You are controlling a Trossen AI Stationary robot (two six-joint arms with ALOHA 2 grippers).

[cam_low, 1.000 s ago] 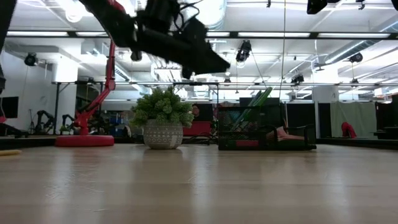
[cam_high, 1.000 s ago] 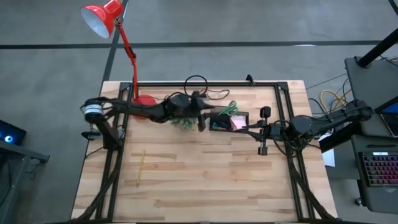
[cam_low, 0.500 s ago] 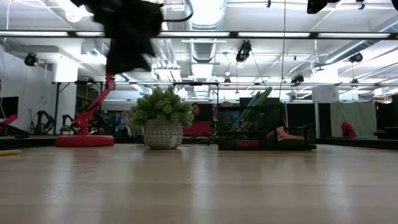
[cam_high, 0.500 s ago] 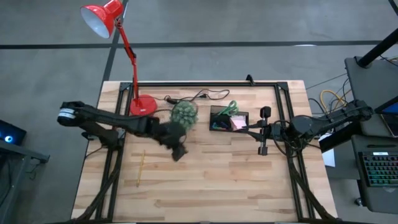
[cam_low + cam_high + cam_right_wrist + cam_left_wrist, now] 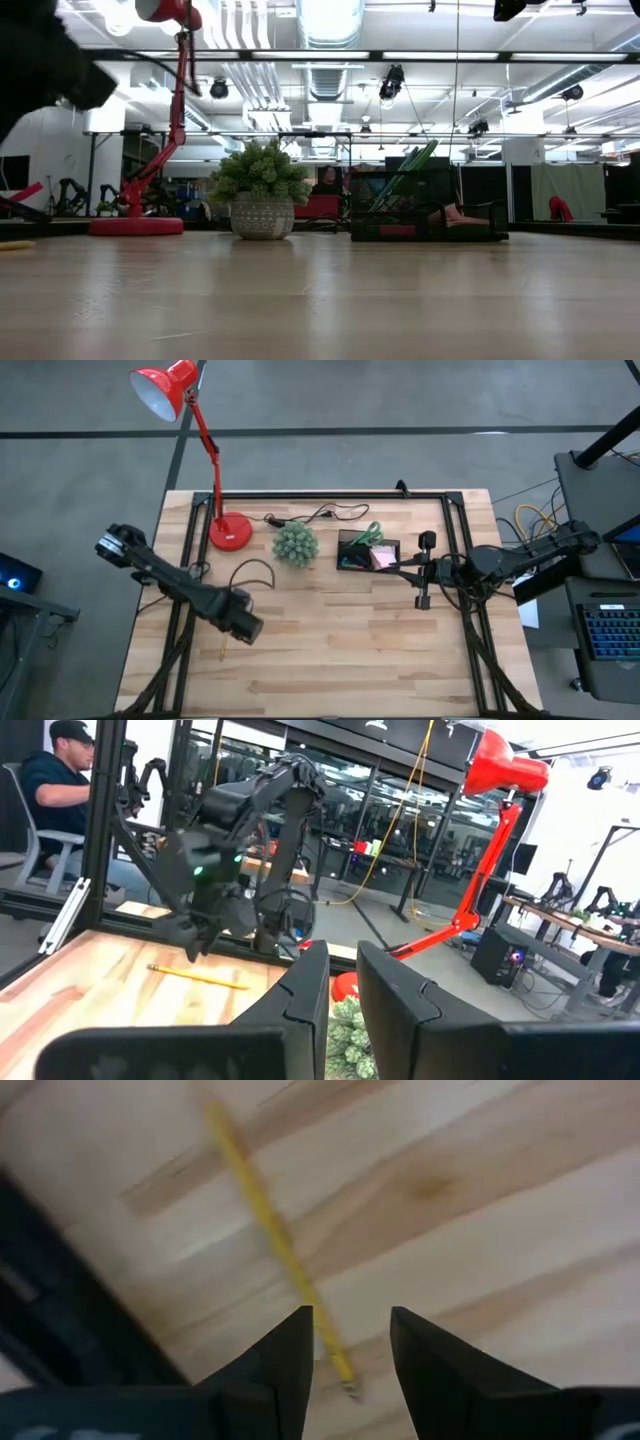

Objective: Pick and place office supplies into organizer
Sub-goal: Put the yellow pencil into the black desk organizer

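The yellow pencil [image 5: 262, 1215] lies flat on the wood near the table's left side. My left gripper [image 5: 350, 1330] hovers over it, open, and the pencil's one end [image 5: 343, 1372] shows between the fingers, untouched. From above, the gripper [image 5: 245, 628] covers most of the pencil [image 5: 227, 641]. The black organizer [image 5: 355, 550] stands far of centre and holds the green-handled scissors [image 5: 372, 533] and the pink sticky-note pad [image 5: 383, 558]. My right gripper [image 5: 402, 567] waits just right of the organizer, its fingers [image 5: 310, 985] a narrow gap apart. Other supplies are in the organizer.
A round green plant [image 5: 296, 545] in a white pot [image 5: 262, 216] stands left of the organizer. The red lamp's base [image 5: 230, 532] and its cable [image 5: 320, 512] lie near the far edge. Black frame rails [image 5: 180, 630] run along both sides. A person [image 5: 60, 780] sits beyond the table.
My left arm has swung from above the organizer and plant toward the table's left and near side, and now hangs over the pencil. In the low view it has passed from the centre to the left edge. The right arm has stayed still.
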